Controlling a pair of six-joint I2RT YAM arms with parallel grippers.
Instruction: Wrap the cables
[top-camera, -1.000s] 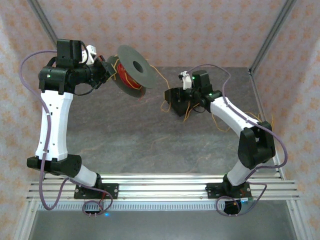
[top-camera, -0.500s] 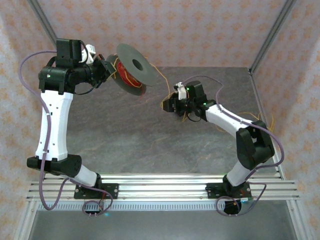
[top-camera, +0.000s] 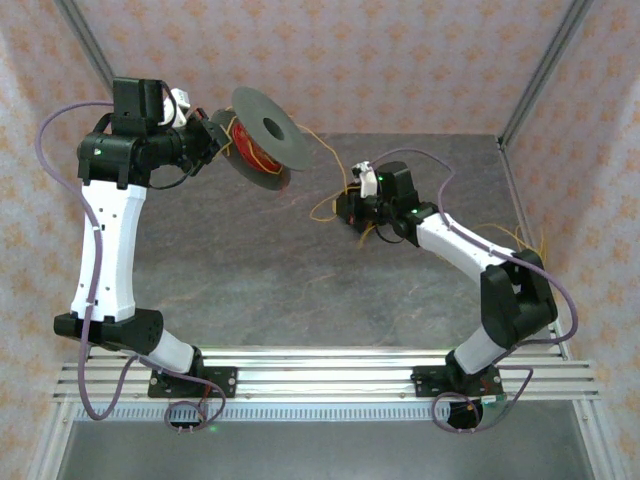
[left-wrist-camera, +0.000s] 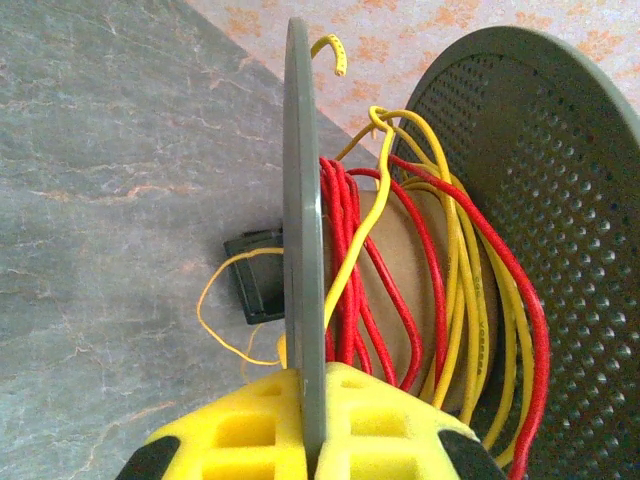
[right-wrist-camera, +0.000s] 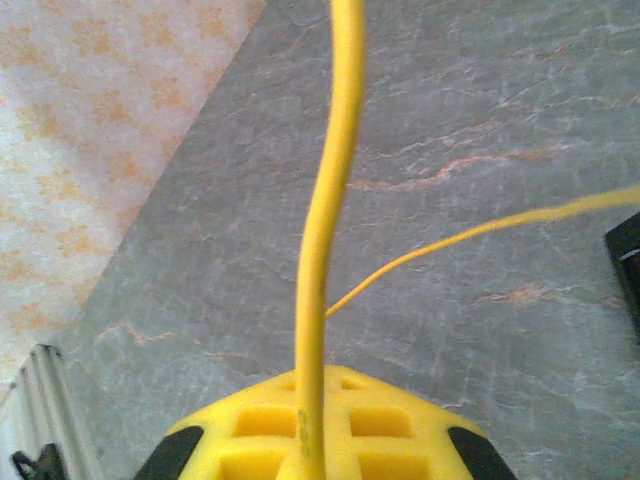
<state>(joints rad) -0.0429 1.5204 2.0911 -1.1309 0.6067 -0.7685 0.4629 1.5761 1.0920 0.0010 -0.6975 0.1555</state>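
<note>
The left tool (left-wrist-camera: 305, 410) is clenched on the thin near flange of a grey spool (top-camera: 262, 135), holding it tilted in the air above the far left of the bench (top-camera: 250, 280). Red cable (left-wrist-camera: 350, 230) and a few loose turns of yellow cable (left-wrist-camera: 455, 260) sit on the spool's core, and one yellow end hooks up past the flange rim. The right tool (right-wrist-camera: 315, 430) is clenched on the yellow cable, which runs straight out from between its pads. In the overhead view this tool hangs over the middle of the bench, with a slack loop beside it and a strand leading up to the spool. More yellow cable trails along the right arm toward the bench's right edge. The turns on the core look slack, so a pull with too little tension could probably let them ride up and spill over the flange. The slack loop may catch on the flange edge or on the right tool's body. The thin cable could also slide through the pads, and the spool, gripped only by its rim, might twist under a hard tug.
</note>
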